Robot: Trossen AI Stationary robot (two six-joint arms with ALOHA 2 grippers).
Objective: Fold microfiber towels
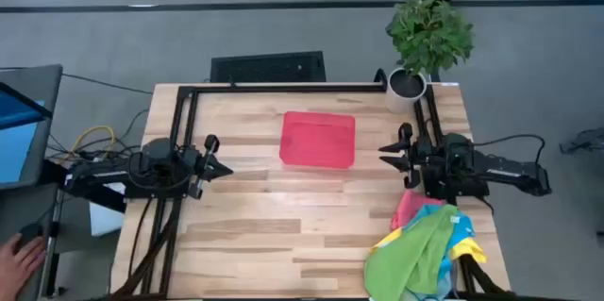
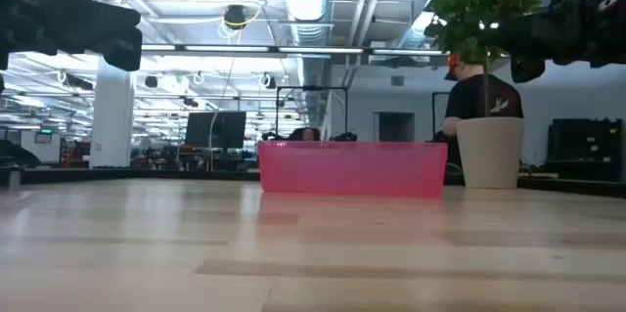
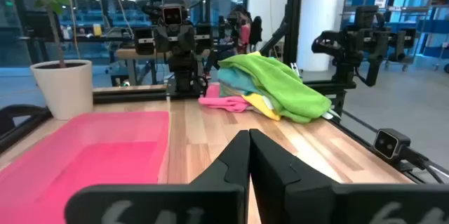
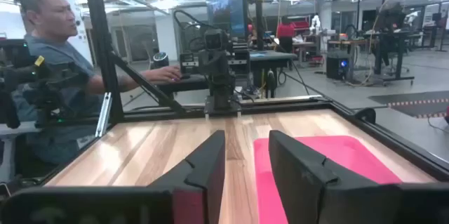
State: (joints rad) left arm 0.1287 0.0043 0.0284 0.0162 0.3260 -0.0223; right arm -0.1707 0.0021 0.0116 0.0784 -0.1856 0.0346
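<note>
Jaws: the left gripper point(image 1: 223, 169) is clenched, its fingers point(image 3: 270, 164) pressed together with nothing between them. The right gripper point(image 1: 385, 155) stands partly parted, a clear gap between its fingers point(image 4: 210, 161), holding and touching nothing.

Table point(image 1: 283, 235): light wood, framed by dark rails along its far and side edges. Both arms are held well above the table at mid-depth, the left at the left edge, the right at the right edge, grippers pointing inward toward each other across the table.

Towels point(image 1: 425, 249): one loose, unfolded heap at the near right corner, just beside the right arm's base. Green lies on top and runs lengthwise from the near edge up toward the arm; light blue, yellow and pink show beneath, the pink edge nearest the arm. In the left wrist view the heap point(image 3: 270, 87) is humped, green draped over the rest.

Tray point(image 1: 318, 139): red, rectangular, between the two grippers and slightly toward the far side, long axis left to right.

Plant point(image 1: 427, 37): in a white pot at the far right corner.

A person point(image 4: 49, 62) is seated beyond the left edge.
</note>
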